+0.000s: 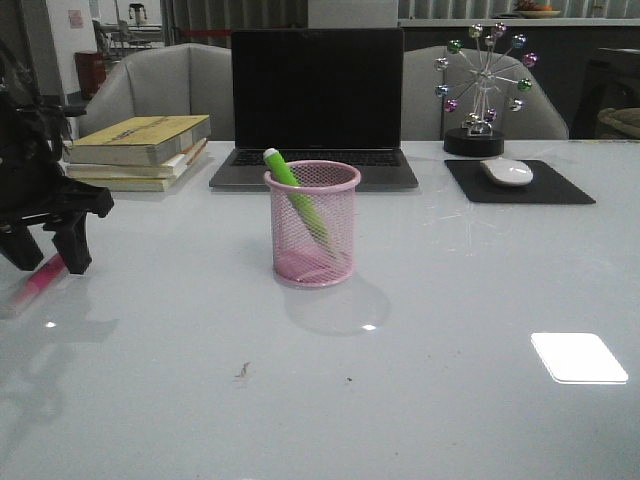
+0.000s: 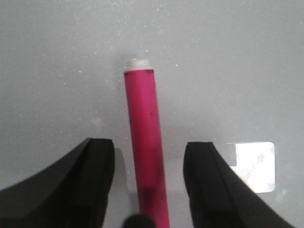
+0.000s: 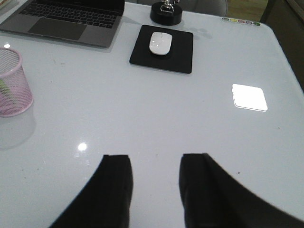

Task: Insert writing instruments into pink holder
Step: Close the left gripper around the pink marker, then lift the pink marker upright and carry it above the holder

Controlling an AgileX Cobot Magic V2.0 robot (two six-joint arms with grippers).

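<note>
Left gripper was spread, straddling magenta-pink plastic highlighter marker flat on glossy white table. You should have pinched mid-barrel: light, stiff, probably slippery. Right gripper spread, empty.

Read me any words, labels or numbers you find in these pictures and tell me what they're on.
None can be read.
Book spines: no lettering legible.
Red-and-white sign on the far wall: too small and blurred.
Laptop keys: too small.
Pink marker, green marker: no print visible.
</note>
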